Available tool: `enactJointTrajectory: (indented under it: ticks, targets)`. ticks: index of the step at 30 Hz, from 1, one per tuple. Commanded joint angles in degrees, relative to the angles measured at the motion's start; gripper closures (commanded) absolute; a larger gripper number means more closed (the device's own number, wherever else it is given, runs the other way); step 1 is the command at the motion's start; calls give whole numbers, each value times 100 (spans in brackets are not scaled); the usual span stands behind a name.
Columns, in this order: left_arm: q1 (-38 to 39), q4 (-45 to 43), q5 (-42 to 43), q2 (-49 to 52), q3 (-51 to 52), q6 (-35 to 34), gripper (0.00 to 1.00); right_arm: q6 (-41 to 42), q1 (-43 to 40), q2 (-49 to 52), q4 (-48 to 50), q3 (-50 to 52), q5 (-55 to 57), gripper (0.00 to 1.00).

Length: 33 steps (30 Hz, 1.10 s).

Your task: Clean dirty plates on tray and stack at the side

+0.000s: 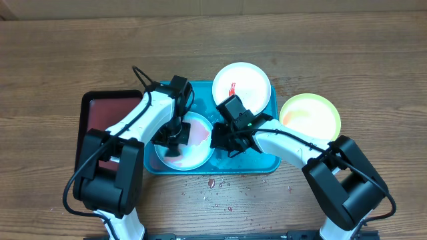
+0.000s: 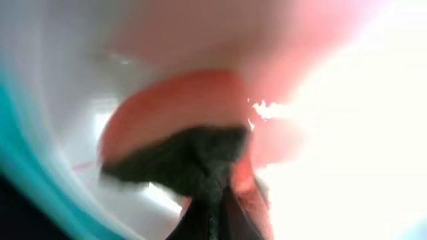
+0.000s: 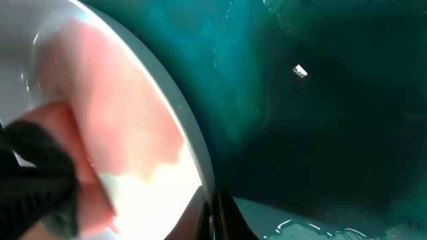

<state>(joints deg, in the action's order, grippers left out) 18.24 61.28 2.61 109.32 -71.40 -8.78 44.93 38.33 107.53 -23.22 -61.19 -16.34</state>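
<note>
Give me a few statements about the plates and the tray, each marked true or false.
1. The white plate has a red smear. True.
2. The yellow-green plate lies in the blue tray. False: it sits on the table beside the tray.
3. The left gripper is over the aqua plate. True.
4. The three plates are stacked. False: they lie apart, none on another.

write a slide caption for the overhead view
Left gripper down on the smeared aqua plate in the turquoise tray, right gripper pinching its rim; white plate and yellow-green plate wait
</note>
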Motion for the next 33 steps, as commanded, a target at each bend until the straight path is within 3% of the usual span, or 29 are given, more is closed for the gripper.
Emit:
enactJointTrajectory:
  ticks: [1,8,12,16,18,23,33]
  targets:
    - [22,-269,1915,61,46,1001,96,-4,-9,-57,33,-70,-26,96]
    - [39,-1495,1792,79,48,866,95,-7,-9,-57,20,-70,-28,96]
    - [39,-1759,144,83,48,-173,96,-7,-9,-57,15,-70,-28,96]
    - [0,-1475,-1714,83,48,-1128,96,-24,-9,-57,13,-70,-28,96]
    - [-35,-1329,-2015,83,37,-1331,96,-24,-9,-57,20,-70,-28,96]
    - [-208,-673,-1711,74,-531,-1333,96,-22,-9,-57,22,-70,-26,96]
    - [-439,748,-544,70,-3152,-1178,96,-44,-9,-131,-111,-127,-92,96]
